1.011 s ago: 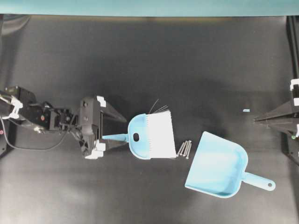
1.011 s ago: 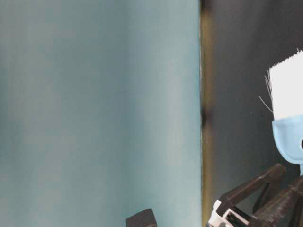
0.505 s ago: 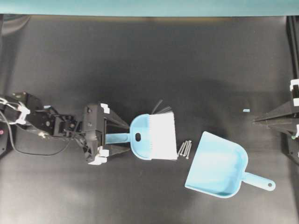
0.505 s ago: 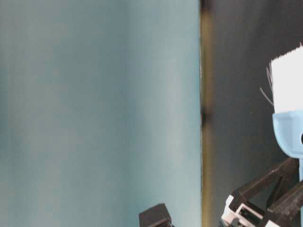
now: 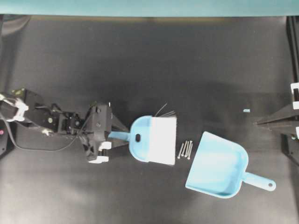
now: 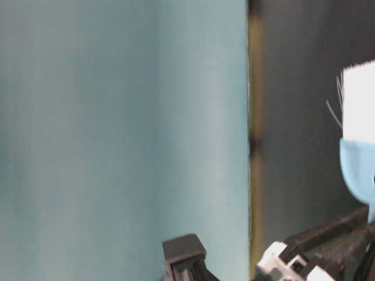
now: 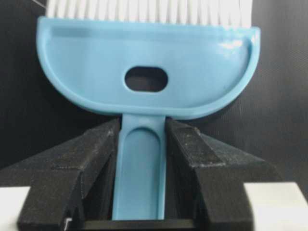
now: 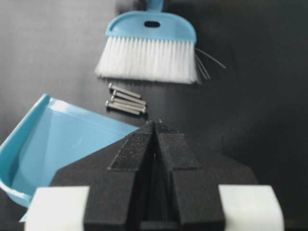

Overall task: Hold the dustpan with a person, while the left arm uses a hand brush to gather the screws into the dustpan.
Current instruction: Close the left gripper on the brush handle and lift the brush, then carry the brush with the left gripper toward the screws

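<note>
The hand brush (image 5: 152, 140) lies flat at mid-table, white bristles toward the right. My left gripper (image 5: 125, 136) is shut on its thin handle; the left wrist view shows both fingers (image 7: 96, 144) pressed against the handle below the brush back (image 7: 149, 72). Several screws (image 5: 186, 149) lie side by side between the bristles and the mouth of the dustpan (image 5: 219, 165). The dustpan rests on the table, handle pointing lower right. My right gripper (image 5: 256, 123) is shut and empty at the right edge, apart from the dustpan (image 8: 62, 139). No person's hand is in view.
A small blue fleck (image 5: 246, 110) lies on the black table near the right gripper. A teal wall (image 5: 149, 7) runs along the table's far edge. The table-level view shows mostly this wall (image 6: 117, 140) and part of the brush (image 6: 358, 146).
My left gripper moved right along the brush handle and its jaws closed onto it. The brush shifted slightly. The right arm dipped slightly, the screws shifted slightly right and the dustpan did not move.
</note>
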